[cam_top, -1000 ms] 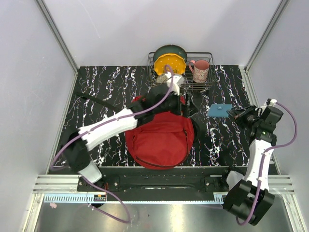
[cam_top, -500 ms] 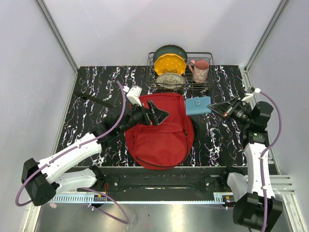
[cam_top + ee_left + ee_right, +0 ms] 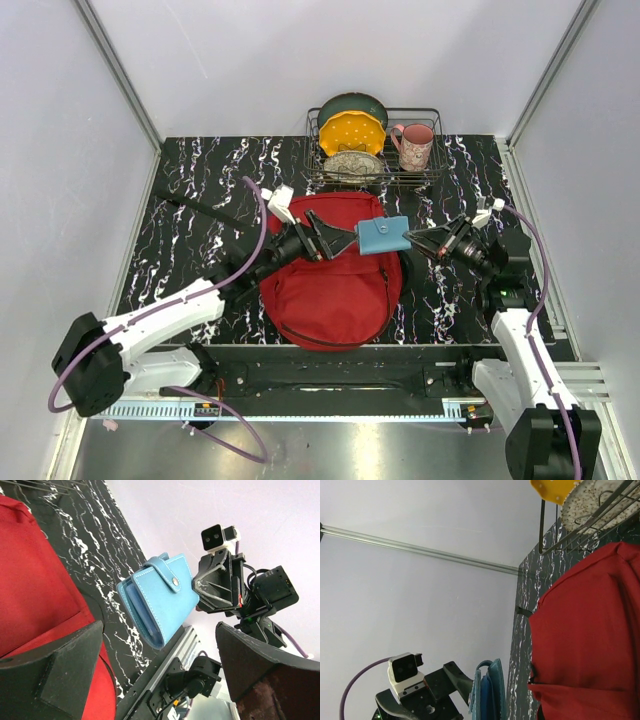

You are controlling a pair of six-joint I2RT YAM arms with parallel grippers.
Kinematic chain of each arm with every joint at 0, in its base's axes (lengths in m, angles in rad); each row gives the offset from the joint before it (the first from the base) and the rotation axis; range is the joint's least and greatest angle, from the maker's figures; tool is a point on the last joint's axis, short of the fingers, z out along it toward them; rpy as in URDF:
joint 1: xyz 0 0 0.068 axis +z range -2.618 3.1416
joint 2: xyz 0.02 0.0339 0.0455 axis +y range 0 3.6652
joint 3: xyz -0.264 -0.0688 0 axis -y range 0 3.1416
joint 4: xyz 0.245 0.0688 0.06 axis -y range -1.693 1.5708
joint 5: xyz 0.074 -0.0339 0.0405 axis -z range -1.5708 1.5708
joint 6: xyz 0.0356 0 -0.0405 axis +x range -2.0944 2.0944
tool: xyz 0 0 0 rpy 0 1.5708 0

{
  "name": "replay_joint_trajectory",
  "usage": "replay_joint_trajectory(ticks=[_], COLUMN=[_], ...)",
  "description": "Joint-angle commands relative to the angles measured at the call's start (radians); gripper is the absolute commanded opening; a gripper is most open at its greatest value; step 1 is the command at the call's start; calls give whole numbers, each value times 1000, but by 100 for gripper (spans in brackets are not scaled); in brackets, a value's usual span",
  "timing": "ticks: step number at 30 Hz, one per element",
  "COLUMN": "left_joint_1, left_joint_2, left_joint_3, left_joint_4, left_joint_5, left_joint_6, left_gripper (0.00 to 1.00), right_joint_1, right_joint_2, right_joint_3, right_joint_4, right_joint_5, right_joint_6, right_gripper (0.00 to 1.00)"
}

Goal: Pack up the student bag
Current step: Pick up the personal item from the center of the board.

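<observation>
The student bag, red with black zippers, lies flat at the middle of the table; it also fills the right of the right wrist view and the left of the left wrist view. Above its right upper corner hangs a blue snap wallet, and my right gripper is shut on its right edge. My left gripper stands open over the top of the bag, facing the wallet, which hangs just beyond its fingertips without touching them. The wallet shows edge-on in the right wrist view.
A wire dish rack at the back of the marbled table holds a green plate, a yellow plate, a speckled plate and a pink mug. A black strap trails left of the bag. Grey walls close in both sides.
My right arm has swung left, carrying the wallet from the table's right side to the bag's upper right corner. My left arm drew back from the rack and turned its open gripper toward the wallet.
</observation>
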Motion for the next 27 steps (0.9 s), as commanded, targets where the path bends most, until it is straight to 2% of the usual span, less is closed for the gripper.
replay_joint_trajectory(ticks=[1, 12, 17, 25, 27], left_joint_1=[-4, -27, -29, -29, -29], left_joint_2=[57, 129, 177, 208, 214], left_joint_3=[14, 62, 100, 135, 138], left_joint_4=[187, 192, 213, 228, 238], left_joint_5=[77, 80, 97, 117, 125], left_joint_6=[-57, -63, -66, -65, -69], left_gripper=[99, 99, 95, 72, 70], right_joint_1=[14, 20, 20, 18, 20], right_joint_2=[-15, -6, -4, -17, -17], right_joint_3=[3, -14, -17, -46, -51], right_joint_4=[121, 185, 202, 202, 199], right_joint_5=[27, 17, 7, -7, -12], right_joint_6=[53, 106, 122, 129, 129], right_gripper=[0, 0, 0, 0, 0])
